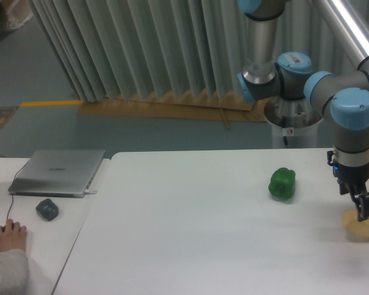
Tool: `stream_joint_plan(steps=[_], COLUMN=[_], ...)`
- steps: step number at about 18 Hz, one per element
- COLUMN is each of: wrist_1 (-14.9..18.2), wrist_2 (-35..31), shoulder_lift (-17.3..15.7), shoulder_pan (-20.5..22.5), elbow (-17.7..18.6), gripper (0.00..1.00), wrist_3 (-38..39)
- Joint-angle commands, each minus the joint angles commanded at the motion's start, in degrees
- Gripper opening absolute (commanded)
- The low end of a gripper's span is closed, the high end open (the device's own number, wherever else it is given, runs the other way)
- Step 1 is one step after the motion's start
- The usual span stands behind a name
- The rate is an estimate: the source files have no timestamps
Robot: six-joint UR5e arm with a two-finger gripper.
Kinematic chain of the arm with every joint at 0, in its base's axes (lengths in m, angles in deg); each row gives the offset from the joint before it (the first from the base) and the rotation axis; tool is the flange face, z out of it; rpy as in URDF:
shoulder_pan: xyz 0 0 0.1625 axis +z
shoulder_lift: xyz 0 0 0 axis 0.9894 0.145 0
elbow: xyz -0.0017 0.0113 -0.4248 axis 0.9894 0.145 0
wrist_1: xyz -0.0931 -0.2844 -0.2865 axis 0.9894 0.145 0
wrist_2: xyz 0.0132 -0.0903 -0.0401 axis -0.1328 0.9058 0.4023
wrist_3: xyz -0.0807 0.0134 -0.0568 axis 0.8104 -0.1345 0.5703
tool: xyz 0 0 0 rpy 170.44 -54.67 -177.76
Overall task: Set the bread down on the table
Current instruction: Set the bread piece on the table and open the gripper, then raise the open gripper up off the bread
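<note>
Bread (364, 228), tan and lumpy, oblong, falling onto smooth matte white table (190, 233) at far right edge of view. Going down in size: closed grey laptop (57, 173) on side desk; dark gripper (362, 208) just above bread, fingers parted, holding nothing; glossy green pepper, knobbly, well apart from bread.
</note>
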Motion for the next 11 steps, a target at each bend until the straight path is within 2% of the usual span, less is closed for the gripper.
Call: stream_joint_plan(steps=[6, 11], wrist_1=[-0.18, -2.72], wrist_2=[-2.01, -4.39], shoulder_lift=[-1.23, -1.85], shoulder_pan=[0.53, 1.41], elbow=[-1.06, -0.88], gripper=[1.0, 1.0], wrist_3=[2.2, 2.38])
